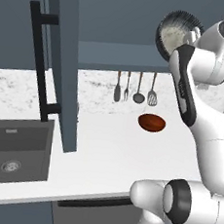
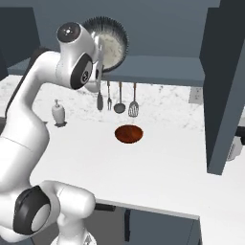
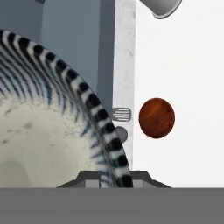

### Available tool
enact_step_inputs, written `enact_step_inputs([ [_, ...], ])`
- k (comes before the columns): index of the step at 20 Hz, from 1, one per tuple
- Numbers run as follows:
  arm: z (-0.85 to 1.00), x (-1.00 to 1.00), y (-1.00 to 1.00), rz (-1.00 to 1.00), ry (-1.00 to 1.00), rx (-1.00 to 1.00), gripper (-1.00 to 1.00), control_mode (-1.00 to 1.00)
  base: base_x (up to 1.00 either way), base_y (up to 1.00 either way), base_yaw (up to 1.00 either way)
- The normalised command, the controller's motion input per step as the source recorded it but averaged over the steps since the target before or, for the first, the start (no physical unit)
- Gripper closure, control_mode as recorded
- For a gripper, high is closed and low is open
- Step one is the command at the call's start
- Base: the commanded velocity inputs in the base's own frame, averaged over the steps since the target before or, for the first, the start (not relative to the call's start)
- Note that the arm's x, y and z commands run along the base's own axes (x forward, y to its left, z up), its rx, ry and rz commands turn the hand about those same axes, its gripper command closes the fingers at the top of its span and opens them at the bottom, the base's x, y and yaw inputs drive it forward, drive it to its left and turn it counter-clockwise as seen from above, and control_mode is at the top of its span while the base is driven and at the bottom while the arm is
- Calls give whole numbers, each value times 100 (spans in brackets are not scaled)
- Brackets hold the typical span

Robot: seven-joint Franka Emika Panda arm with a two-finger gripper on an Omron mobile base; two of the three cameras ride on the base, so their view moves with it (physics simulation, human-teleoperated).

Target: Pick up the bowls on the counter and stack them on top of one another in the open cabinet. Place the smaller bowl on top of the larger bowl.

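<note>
Gripper (image 3: pixel 113 177) raised high at the cabinet (image 1: pixel 119 17) opening, clamped on the rim of the larger bowl (image 1: pixel 175 36), one finger each side of the striped edge in the hand view. Bowl tipped on edge, pale speckled hollow facing the base, dark ribbed rim around it, at 1 o'clock in the left base view and 12 o'clock in the right base view. Held above the slate-blue shelf (image 2: pixel 158 69), whether touching it cannot be told.

Smaller bowl (image 1: pixel 151 122) upright on the counter (image 1: pixel 109 153), glossy reddish-brown, round and shallow, well apart from the held bowl and below it. Bare white worktop all round it. Four hanging utensils (image 2: pixel 117 98) against the speckled backsplash just behind, at its 12 o'clock.

Open door (image 1: pixel 65 65) standing edge-on over the counter at 9 o'clock in the left base view, long black bar handle (image 1: pixel 41 60) on its face; lower edge well above the worktop beside the sink (image 1: pixel 14 150). Sink dark grey, square-walled, round drain in the floor. White soap dispenser (image 2: pixel 58 113) at 9 o'clock in the right base view, near the arm's elbow.
</note>
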Motion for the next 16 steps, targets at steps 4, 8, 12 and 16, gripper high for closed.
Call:
enact_step_inputs([
  [4, -29, 53, 2, 0, 0, 0, 100, -100, 0, 0, 0],
  [8, -23, 48, 0, 0, 0, 0, 100, -100, 0, 0, 0],
  [12, -24, 44, 0, 0, 1, 0, 100, -100, 0, 0, 0],
  [16, -15, 42, 0, 0, 2, 0, 100, -100, 0, 0, 0],
])
